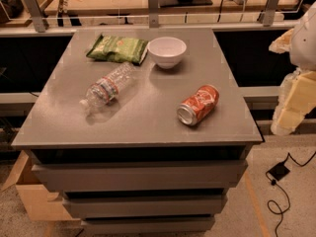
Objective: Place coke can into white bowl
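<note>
The coke can (198,104) lies on its side on the right part of the grey table top (148,117), its silver end facing the front. The white bowl (167,51) stands upright and empty at the back middle of the table, well behind the can. My gripper (292,104) hangs at the right edge of the view, beyond the table's right side, at about the can's height in the picture. It touches neither the can nor the bowl.
A clear plastic water bottle (106,88) with a red label lies on its side on the left of the table. A green snack bag (117,48) lies at the back left, next to the bowl. A black cable (279,181) runs over the floor at the right.
</note>
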Controlling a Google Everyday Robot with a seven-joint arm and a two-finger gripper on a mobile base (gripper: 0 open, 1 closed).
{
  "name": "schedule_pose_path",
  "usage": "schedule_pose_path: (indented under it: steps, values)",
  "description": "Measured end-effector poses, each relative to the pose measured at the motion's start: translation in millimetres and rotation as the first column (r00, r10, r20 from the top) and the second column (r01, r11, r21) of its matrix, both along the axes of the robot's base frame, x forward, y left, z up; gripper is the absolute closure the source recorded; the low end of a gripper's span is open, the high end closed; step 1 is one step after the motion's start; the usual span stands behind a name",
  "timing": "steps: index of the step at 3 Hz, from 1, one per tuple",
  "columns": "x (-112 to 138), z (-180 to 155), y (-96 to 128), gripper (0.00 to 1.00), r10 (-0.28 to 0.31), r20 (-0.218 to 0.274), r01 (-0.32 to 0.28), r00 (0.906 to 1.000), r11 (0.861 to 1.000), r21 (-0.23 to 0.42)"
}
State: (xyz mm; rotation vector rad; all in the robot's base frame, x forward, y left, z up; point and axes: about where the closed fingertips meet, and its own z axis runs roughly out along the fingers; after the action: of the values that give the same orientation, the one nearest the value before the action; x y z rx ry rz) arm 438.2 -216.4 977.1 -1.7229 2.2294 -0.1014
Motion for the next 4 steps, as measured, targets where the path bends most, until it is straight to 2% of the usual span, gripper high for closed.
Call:
schedule_pose_path:
  steps: [1, 2, 3, 4]
  values:
    - [0.0, 0.0, 0.0, 0.0, 0.0, 0.0, 0.0, 1.0, 1.0, 0.0]
    - [11.9, -9.5, 8.6, 0.0, 0.078, -0.004, -0.078, 0.9969, 0.996, 0.04]
    - [35.1, -33.5, 28.6, 0.0, 0.251, -0.024, -0.246, 0.9678, 0.962, 0.116]
    - [58.7, -61.2, 46.8, 0.0, 0.387, -0.04, -0.377, 0.9212, 0.914, 0.149]
